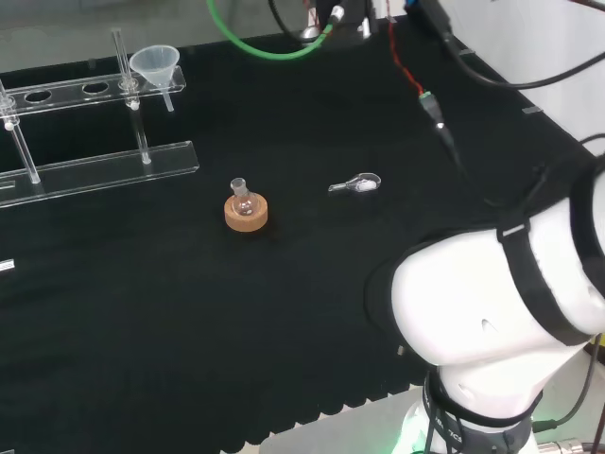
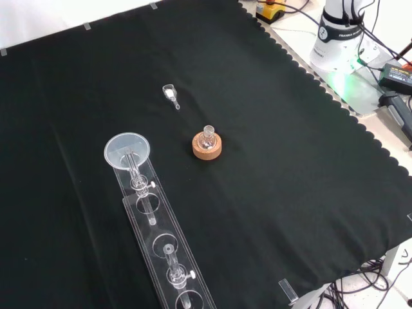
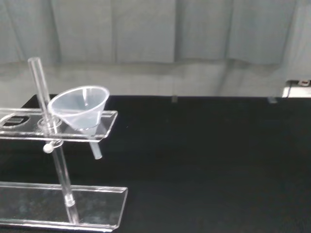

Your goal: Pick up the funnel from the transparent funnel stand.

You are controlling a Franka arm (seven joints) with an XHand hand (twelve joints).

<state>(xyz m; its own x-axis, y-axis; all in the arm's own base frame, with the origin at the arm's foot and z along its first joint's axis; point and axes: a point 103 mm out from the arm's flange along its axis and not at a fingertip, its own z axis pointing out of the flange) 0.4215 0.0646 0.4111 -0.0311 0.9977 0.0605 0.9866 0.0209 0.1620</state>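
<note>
A clear plastic funnel (image 1: 157, 66) sits in the end hole of the transparent funnel stand (image 1: 95, 90) at the far left of the head view, its stem hanging down through the top bar. In the front view the funnel (image 2: 127, 150) rests at the upper end of the stand (image 2: 161, 238). The wrist view looks at the funnel (image 3: 81, 108) and the stand (image 3: 63, 204) from some way off, across bare black cloth. The arm's white links (image 1: 501, 303) stand at the right of the head view.
A small round flask (image 1: 243, 199) stands on a cork ring (image 1: 246, 214) mid-cloth. A small clear scoop (image 1: 357, 184) lies to its right in the head view. Cables (image 1: 430, 104) run along the far right edge. The arm's base (image 2: 338, 38) sits off the cloth.
</note>
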